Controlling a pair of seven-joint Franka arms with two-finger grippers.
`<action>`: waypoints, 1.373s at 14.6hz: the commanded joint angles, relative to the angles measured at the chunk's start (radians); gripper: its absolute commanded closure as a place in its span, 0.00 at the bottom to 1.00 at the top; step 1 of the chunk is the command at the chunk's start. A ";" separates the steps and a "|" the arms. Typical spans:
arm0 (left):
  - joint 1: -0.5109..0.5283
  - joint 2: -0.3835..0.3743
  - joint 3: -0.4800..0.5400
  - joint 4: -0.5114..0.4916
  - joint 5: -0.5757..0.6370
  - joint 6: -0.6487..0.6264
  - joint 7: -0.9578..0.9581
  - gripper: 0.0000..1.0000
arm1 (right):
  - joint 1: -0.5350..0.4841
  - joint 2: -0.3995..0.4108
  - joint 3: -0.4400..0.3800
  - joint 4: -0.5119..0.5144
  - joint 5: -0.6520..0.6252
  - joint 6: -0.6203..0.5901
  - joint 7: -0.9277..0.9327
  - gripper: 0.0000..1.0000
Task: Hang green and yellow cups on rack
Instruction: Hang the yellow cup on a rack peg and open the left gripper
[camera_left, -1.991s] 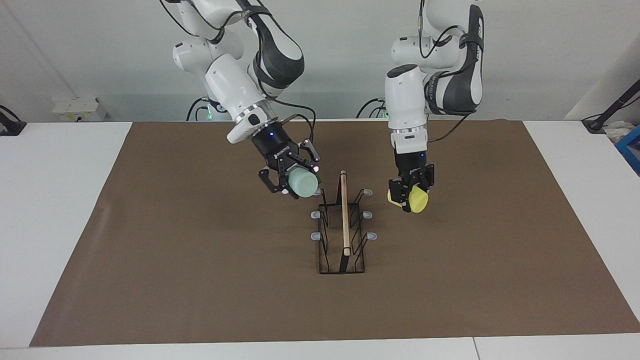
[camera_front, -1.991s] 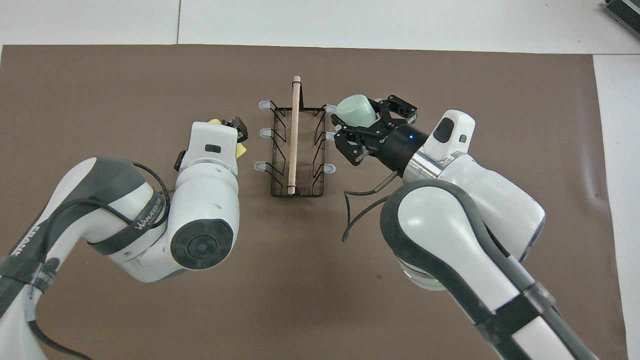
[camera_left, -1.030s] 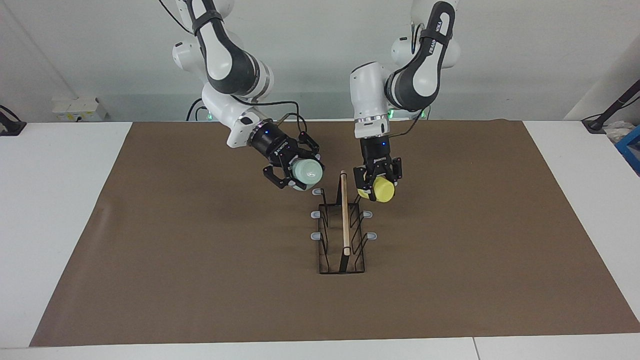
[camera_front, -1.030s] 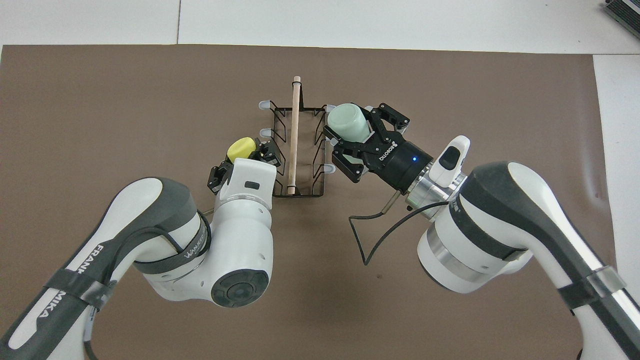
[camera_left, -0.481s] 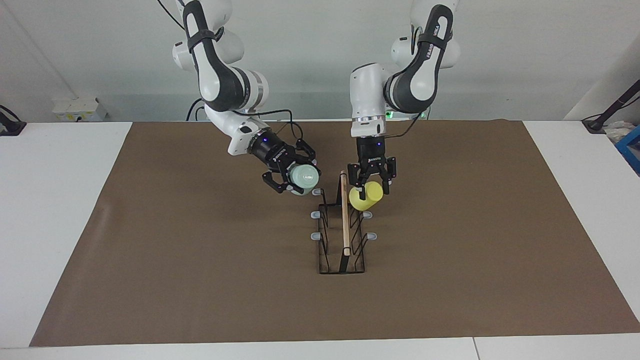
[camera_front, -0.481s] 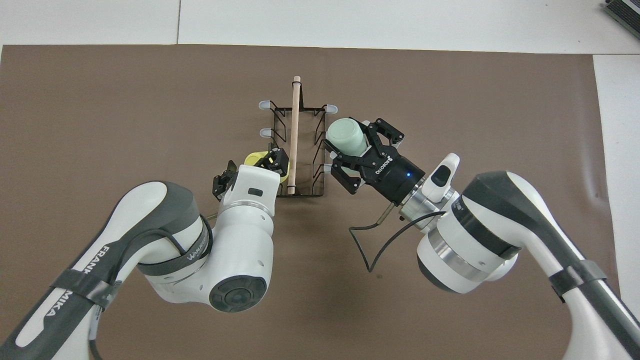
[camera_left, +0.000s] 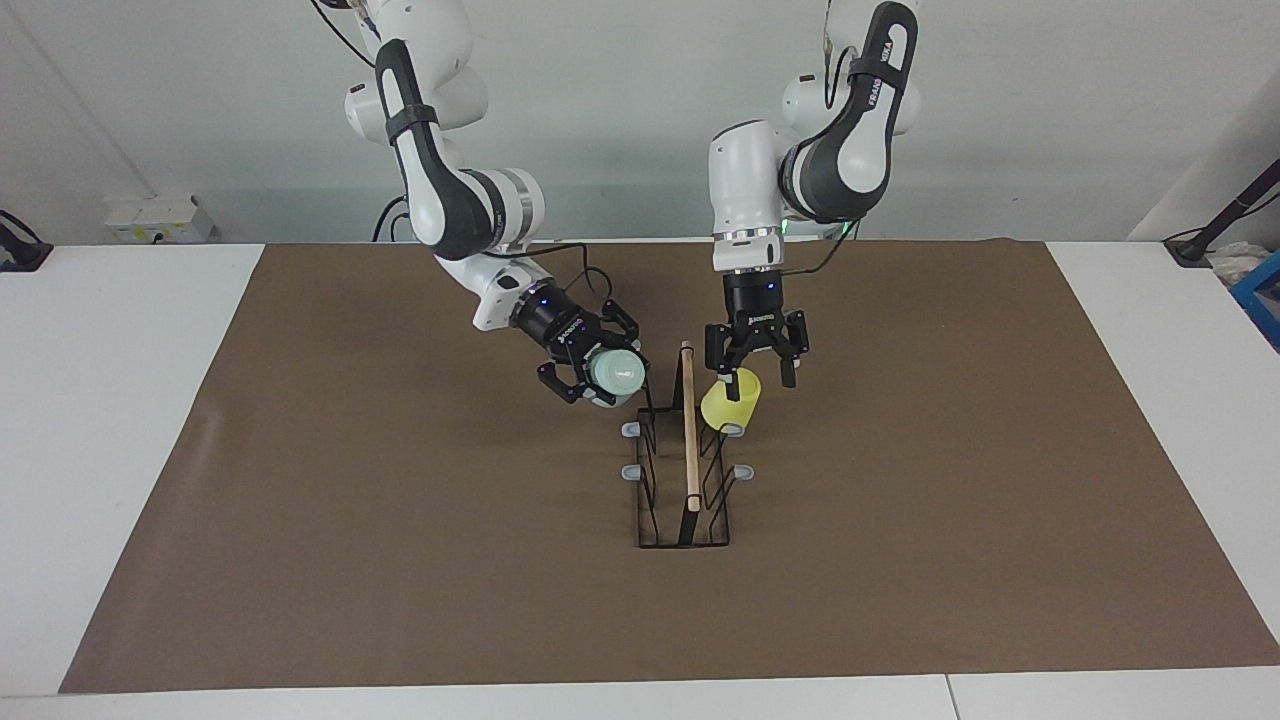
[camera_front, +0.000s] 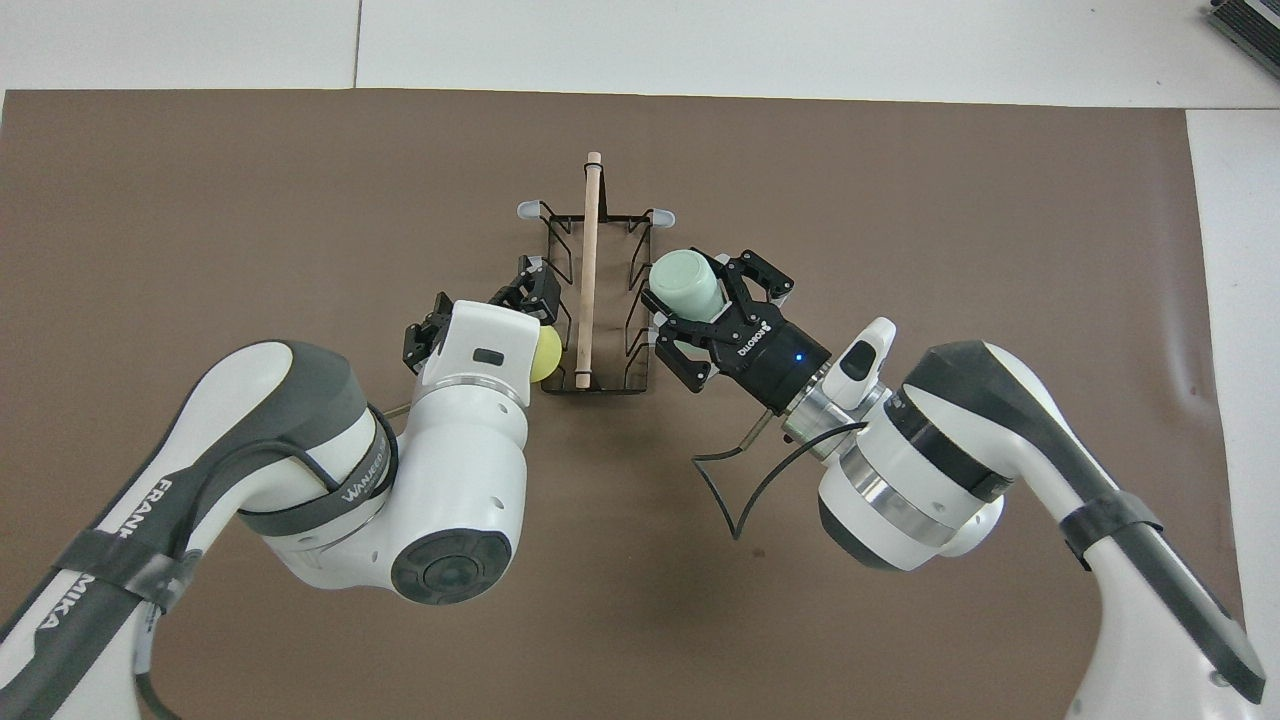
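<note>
The rack stands mid-mat, its wooden bar running away from the robots. The yellow cup hangs tilted on the prong nearest the robots, on the left arm's side; in the overhead view the left wrist mostly covers the cup. My left gripper is open just above it, fingers spread to either side. My right gripper is shut on the green cup, held tilted at the near prong on the right arm's side. Whether the cup touches that prong I cannot tell.
A brown mat covers the middle of the white table. A black cable loop hangs from my right wrist over the mat. The other grey-capped prongs stand bare.
My left gripper carried the yellow cup onto the rack's near prong, opened and let it go. My right gripper moved the green cup lower and closer to the rack's near end.
</note>
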 joint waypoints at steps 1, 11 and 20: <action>0.028 0.017 0.006 0.044 0.002 0.012 0.054 0.00 | 0.025 -0.007 0.003 -0.017 0.086 -0.014 -0.039 1.00; 0.093 0.031 0.021 0.214 -0.651 -0.205 0.922 0.00 | 0.065 0.071 0.001 -0.015 0.194 -0.072 -0.156 1.00; 0.099 -0.026 0.234 0.289 -1.069 -0.541 1.632 0.05 | 0.056 0.137 0.001 -0.041 0.259 -0.199 -0.266 1.00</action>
